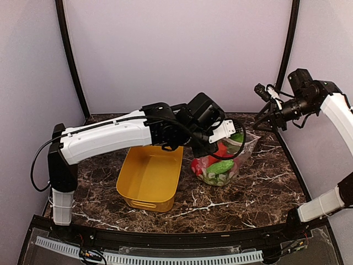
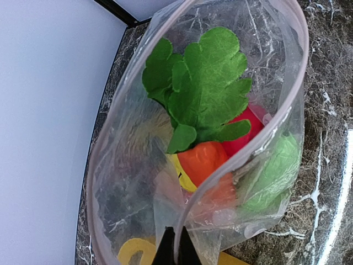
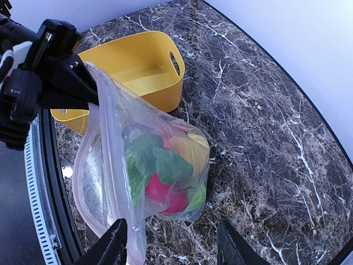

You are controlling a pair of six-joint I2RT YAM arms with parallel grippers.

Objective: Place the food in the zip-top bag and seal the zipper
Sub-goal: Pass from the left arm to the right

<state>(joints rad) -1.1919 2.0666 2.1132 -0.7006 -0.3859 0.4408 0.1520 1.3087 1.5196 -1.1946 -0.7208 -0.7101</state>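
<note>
The zip-top bag hangs open-mouthed over the table with the food inside. In the left wrist view I see a carrot with green leaves, a red fruit, a green piece and a yellow piece. My left gripper is shut on the bag's rim, near the pinkish zipper. My right gripper is open, raised at the right. The bag's mouth edge hangs beside its left finger, with nothing held.
A yellow tub stands on the marble table just left of the bag and looks empty. It also shows behind the bag in the right wrist view. Grey walls close in the back and sides.
</note>
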